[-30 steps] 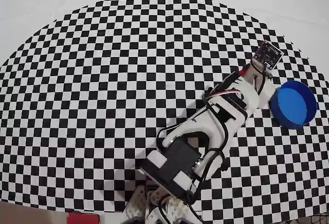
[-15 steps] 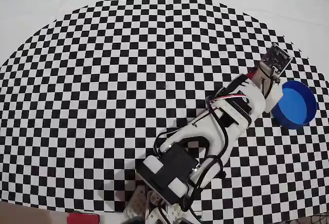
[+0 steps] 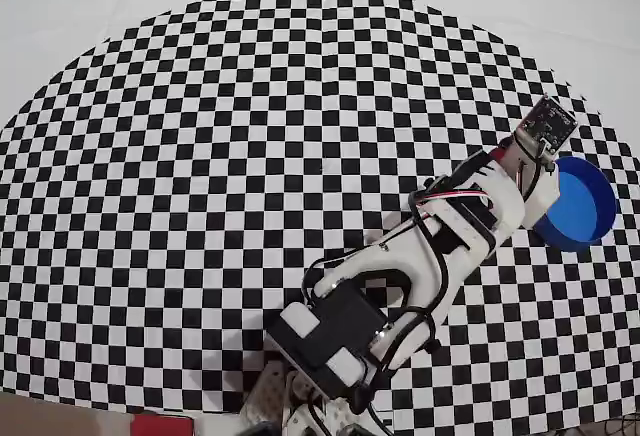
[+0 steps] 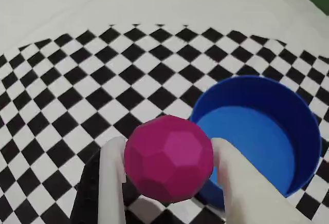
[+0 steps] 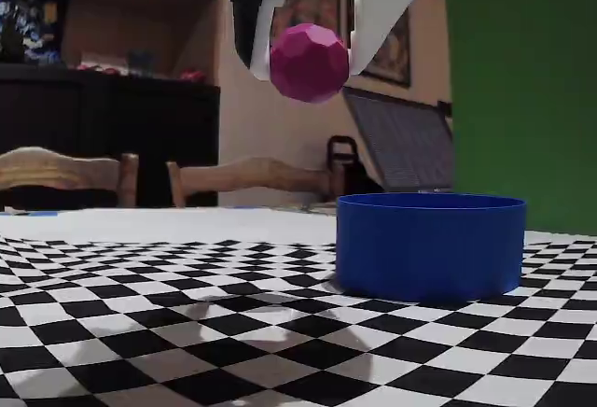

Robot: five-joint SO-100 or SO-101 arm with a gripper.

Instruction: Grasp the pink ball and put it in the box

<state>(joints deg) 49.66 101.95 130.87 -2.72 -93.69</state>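
Observation:
My gripper (image 4: pixel 167 154) is shut on the pink ball (image 4: pixel 168 158), a faceted magenta sphere held between two white fingers (image 4: pixel 112 178). In the fixed view the ball (image 5: pixel 309 62) hangs high above the checkered mat in the gripper (image 5: pixel 308 57), up and left of the blue box (image 5: pixel 429 244). In the wrist view the round blue box (image 4: pixel 277 100) lies just right of the ball, open and empty. In the overhead view the box (image 3: pixel 590 201) sits at the mat's right edge, partly covered by the arm; the ball is hidden there.
The black-and-white checkered mat (image 3: pixel 220 156) covers the table. The arm's base and cables (image 3: pixel 340 341) sit at the near edge. A small red object (image 3: pixel 160 424) lies at the bottom edge. Chairs (image 5: pixel 65 175) and a laptop (image 5: pixel 396 141) stand behind the table.

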